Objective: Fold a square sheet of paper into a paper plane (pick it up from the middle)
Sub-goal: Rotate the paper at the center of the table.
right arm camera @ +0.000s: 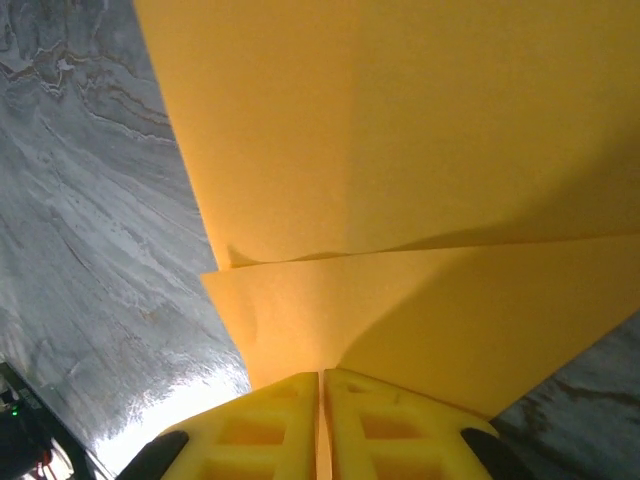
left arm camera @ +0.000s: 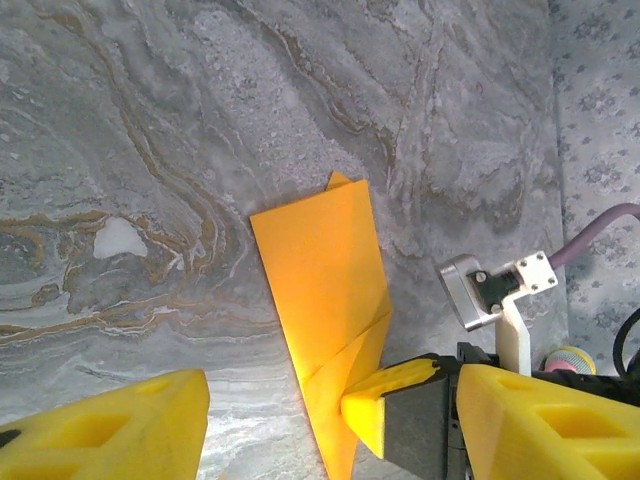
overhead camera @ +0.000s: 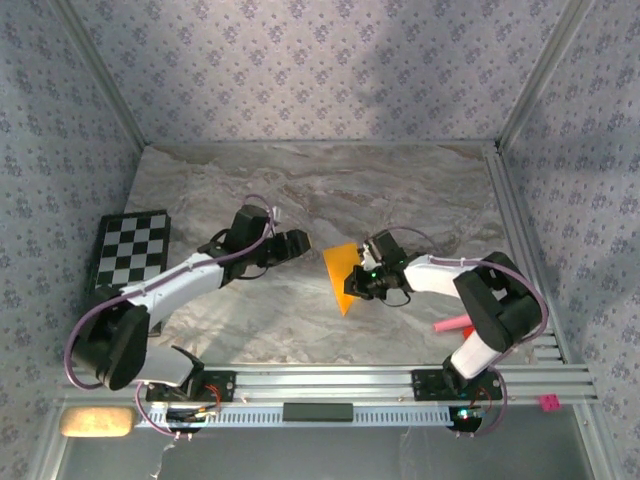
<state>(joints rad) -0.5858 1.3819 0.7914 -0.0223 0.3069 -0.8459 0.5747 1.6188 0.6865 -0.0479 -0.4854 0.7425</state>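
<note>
Orange-yellow sheet of paper, already creased into a pointed, partly folded shape, lies pinched in the right gripper near the middle of the grey marbled table. From the right wrist view the two yellow fingers press flat together on a folded edge, with the paper fanning out above them. Its narrow tip points toward the near edge of the table. Just to the left, the left gripper hovers close beside the sheet without touching it, jaws spread wide and holding nothing; its yellow fingers frame the paper from the left wrist view. A black-and-white chequered board lies at the table's left side, and a pink stick rests by the right arm's base.
</note>
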